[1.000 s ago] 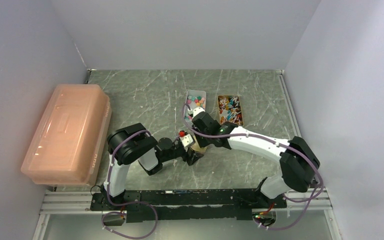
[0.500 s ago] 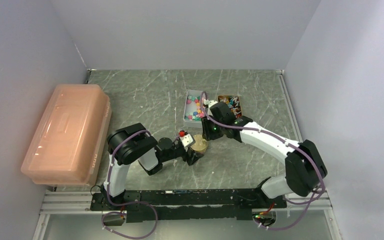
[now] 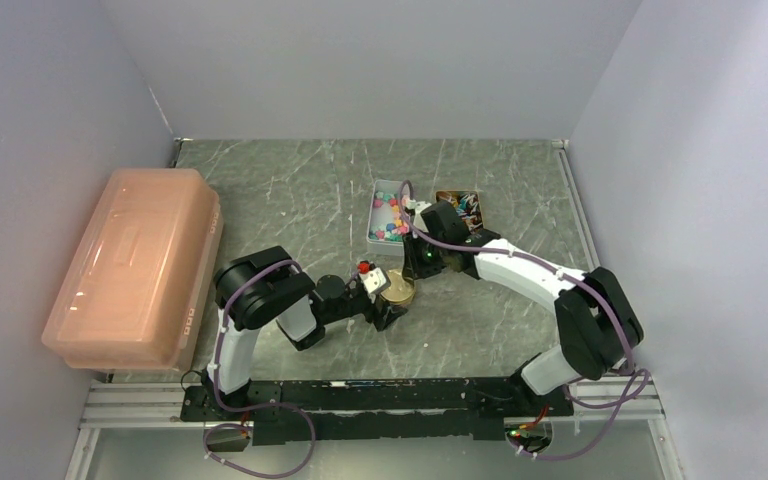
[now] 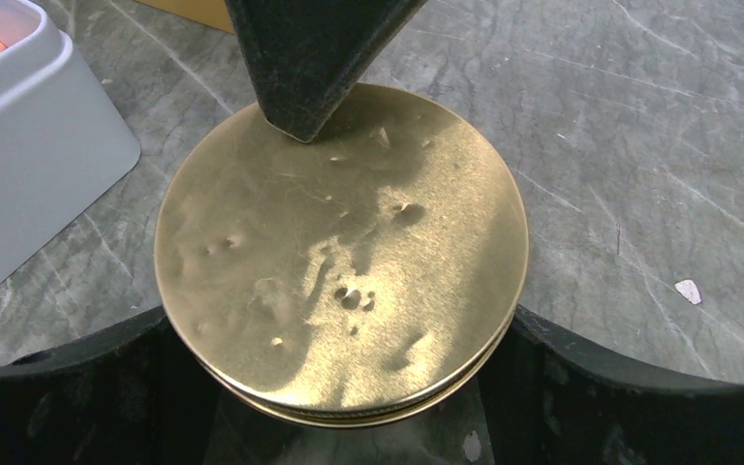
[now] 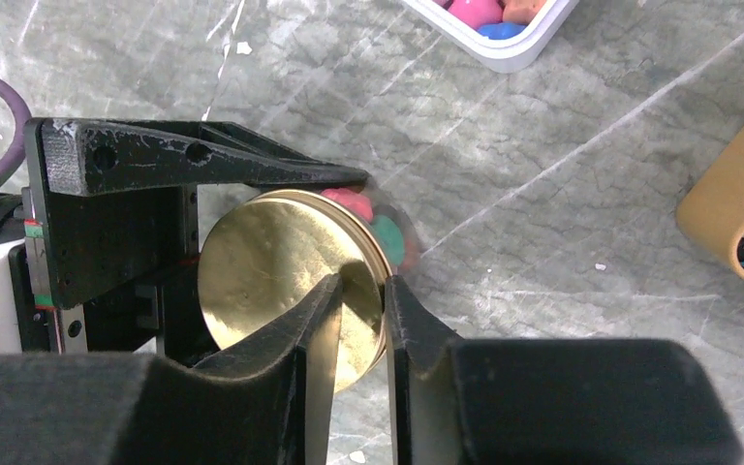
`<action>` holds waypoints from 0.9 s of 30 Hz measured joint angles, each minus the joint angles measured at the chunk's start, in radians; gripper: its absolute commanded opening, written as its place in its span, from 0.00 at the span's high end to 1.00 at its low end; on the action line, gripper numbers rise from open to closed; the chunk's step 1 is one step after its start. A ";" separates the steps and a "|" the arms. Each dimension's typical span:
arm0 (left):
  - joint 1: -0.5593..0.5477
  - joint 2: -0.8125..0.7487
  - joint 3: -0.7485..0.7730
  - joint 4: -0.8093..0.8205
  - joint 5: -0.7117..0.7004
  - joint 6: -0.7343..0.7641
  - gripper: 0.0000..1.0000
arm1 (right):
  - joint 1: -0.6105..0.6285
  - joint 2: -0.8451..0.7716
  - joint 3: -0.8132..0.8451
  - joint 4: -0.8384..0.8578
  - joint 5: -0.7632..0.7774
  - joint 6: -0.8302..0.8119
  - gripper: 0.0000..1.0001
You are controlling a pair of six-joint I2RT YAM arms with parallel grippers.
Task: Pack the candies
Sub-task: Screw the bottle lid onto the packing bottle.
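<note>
1. Closest to the bases, the left gripper [image 4: 339,325] has its fingers clamped on either side of a clear jar [image 5: 399,247]. The jar stands upright on the surface [image 3: 290,190] with a gold lid [image 4: 339,252] sitting on top.
2. Some of the candies [image 5: 352,201] are already in that jar. A pink one and a green one show through the wall just under the lid.
3. The right gripper [image 5: 363,291] hangs over the lid's edge on the side facing the trays. Its fingers are only slightly parted with nothing between them, and the lid shows through the gap. Can't tell whether the tips actually touch the metal.
4. My read is that this is the lid step, either seating it or snugging it down. Those fingers are too narrow to span the lid as they are. I'd either open them right up and grab the rim on opposite sides, or pinch them shut and press near the centre.
5. Pushing at the edge would probably tip the lid or rock the jar, so the left fingers need to hold firm and level. Go slow, since smooth metal looks slippery.
6. Further back is the white tray [image 5: 518,60] with the rest of the candies. Beside it sits a tan tray [image 5: 727,208] of mixed bits, and a pink storage bin [image 3: 135,265] is off to the left.
</note>
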 measured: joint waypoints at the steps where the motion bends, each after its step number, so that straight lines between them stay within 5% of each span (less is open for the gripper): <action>1: 0.000 0.000 0.000 -0.001 0.000 0.000 0.72 | -0.001 0.000 -0.003 0.006 -0.002 -0.001 0.79; 13: 0.000 -0.016 0.001 -0.028 0.001 0.017 0.73 | 0.005 -0.109 -0.181 0.209 0.016 0.024 0.86; 27: 0.000 -0.035 -0.004 -0.062 0.021 0.034 0.72 | 0.161 -0.239 -0.361 0.396 0.308 0.151 1.00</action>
